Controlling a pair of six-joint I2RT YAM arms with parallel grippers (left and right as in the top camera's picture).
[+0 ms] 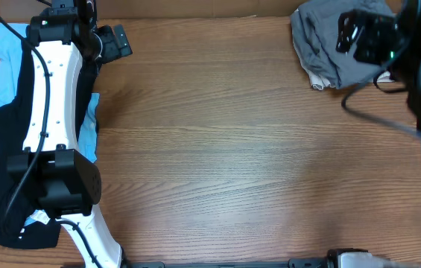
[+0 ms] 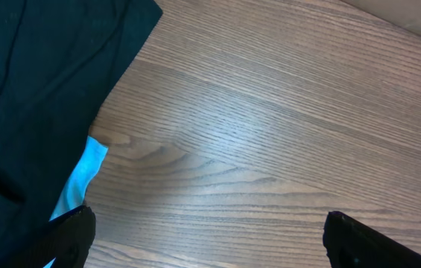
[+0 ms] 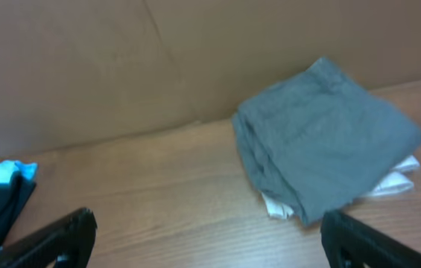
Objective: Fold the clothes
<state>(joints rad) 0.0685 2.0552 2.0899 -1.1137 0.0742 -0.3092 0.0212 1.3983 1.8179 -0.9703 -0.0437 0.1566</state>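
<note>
The blue-grey shorts [image 1: 318, 45] lie in a folded bundle at the table's far right corner, with pale lining showing at the lower edge. In the right wrist view the shorts [image 3: 322, 145] sit against the back wall, pale lining poking out underneath. My right gripper [image 1: 355, 37] hovers over the bundle's right part, open and empty, its fingers [image 3: 206, 234] spread wide above bare wood in front of the shorts. My left gripper [image 1: 117, 41] is at the far left, open and empty, fingers [image 2: 206, 234] apart over bare wood.
A black garment [image 1: 1, 149] lies on a light-blue one [image 1: 5, 67] along the left edge, under my left arm; both show in the left wrist view, black [image 2: 31, 89] and blue [image 2: 83, 175]. A brown cardboard wall [image 3: 121, 59] backs the wooden table [image 1: 232, 149].
</note>
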